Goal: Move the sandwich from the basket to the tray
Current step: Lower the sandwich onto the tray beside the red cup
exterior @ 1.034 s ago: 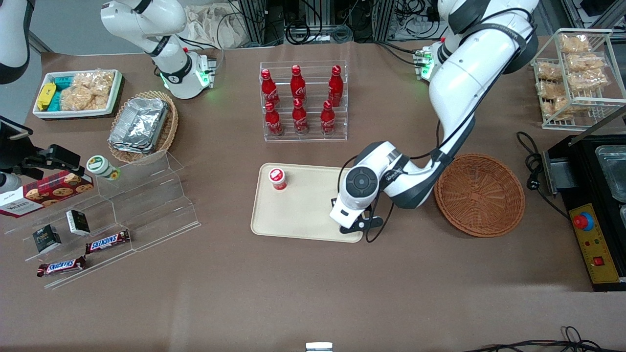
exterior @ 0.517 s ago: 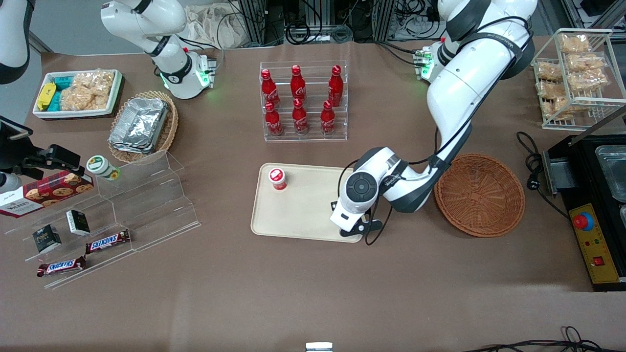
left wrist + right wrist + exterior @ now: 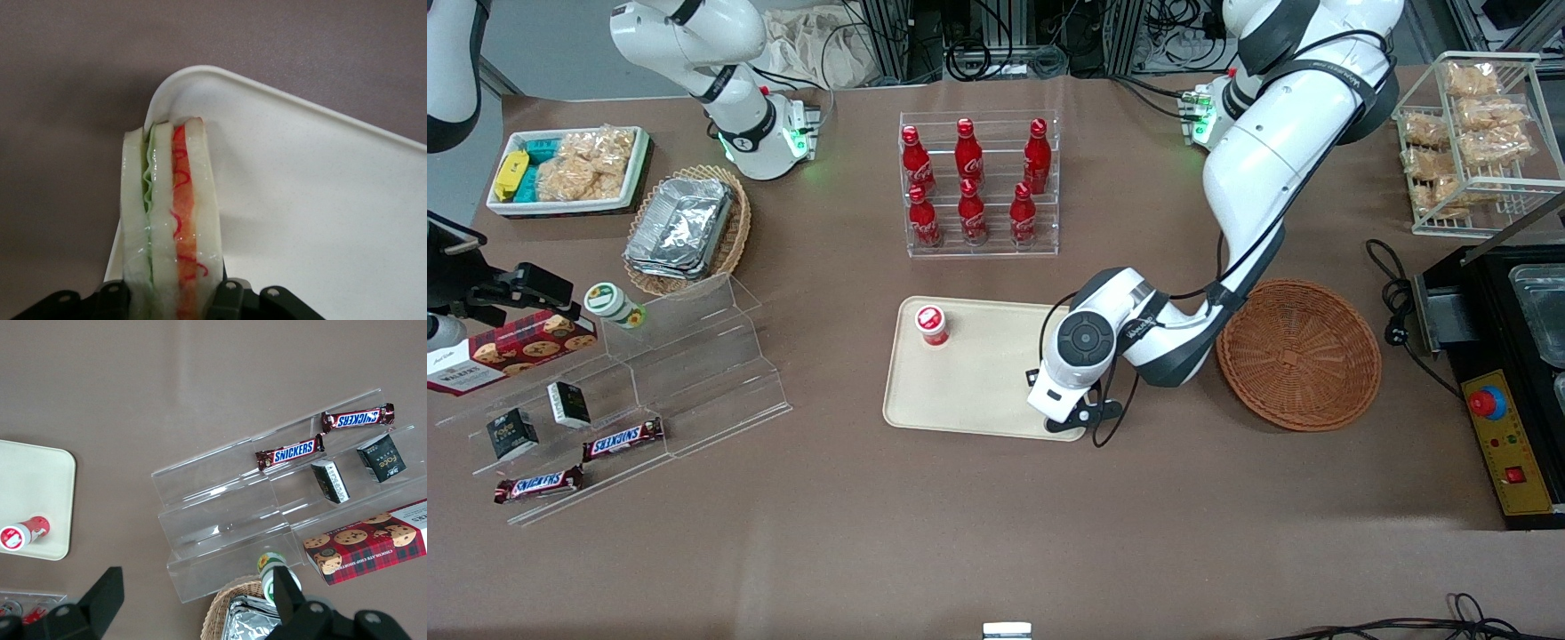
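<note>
Left wrist view shows the sandwich clamped upright between the fingers of the gripper, its green and red-orange filling edge facing the camera, hanging over a rounded corner of the tray. We see the tip of the wedge close to the tray rim; whether it touches the surface we cannot tell. In the front view the gripper sits over the tray corner that is nearest the camera and toward the basket, and the sandwich itself is hidden under the wrist. Compared with one second ago, the wrist has shifted slightly toward the camera and lower, and in the last half second it has hardly moved, so we judge the transfer done and the descent nearly complete. The basket now lies empty. What remains, in our judgement, is release and retreat. The placement is close to the rim, so the wedge may tip onto the edge when freed. A red-capped cup stands well apart on the tray.
</note>
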You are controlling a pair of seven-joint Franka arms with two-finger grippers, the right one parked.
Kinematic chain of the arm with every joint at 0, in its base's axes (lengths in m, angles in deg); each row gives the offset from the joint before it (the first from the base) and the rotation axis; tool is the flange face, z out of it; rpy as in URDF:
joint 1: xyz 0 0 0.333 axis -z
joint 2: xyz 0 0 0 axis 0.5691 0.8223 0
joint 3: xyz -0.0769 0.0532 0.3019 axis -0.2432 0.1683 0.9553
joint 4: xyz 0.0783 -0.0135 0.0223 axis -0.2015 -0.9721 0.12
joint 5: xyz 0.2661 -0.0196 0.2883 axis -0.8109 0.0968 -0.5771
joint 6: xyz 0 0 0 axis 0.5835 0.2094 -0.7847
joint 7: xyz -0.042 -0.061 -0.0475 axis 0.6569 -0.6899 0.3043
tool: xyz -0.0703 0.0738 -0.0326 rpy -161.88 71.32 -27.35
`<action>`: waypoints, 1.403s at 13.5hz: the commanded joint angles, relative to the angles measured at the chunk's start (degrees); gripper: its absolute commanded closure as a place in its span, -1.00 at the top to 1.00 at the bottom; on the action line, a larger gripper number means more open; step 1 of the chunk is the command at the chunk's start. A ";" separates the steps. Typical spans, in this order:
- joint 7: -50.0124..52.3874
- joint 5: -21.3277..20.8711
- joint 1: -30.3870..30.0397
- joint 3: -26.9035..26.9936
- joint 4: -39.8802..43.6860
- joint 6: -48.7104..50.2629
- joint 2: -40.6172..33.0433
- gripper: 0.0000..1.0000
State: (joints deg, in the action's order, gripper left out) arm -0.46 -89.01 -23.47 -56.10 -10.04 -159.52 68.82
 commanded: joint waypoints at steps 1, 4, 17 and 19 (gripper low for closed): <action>1.92 -1.42 1.00 0.09 1.72 -0.34 0.41 -0.12; 3.68 -2.11 3.53 0.26 2.33 -0.43 0.32 -0.12; 12.98 -1.68 1.01 0.44 2.33 7.71 -13.53 1.00; 13.70 -1.51 -1.18 0.44 2.16 11.77 -19.07 1.00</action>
State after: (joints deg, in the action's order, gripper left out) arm 10.74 -90.19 -23.05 -55.99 -5.66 -151.23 56.24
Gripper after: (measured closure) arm 0.000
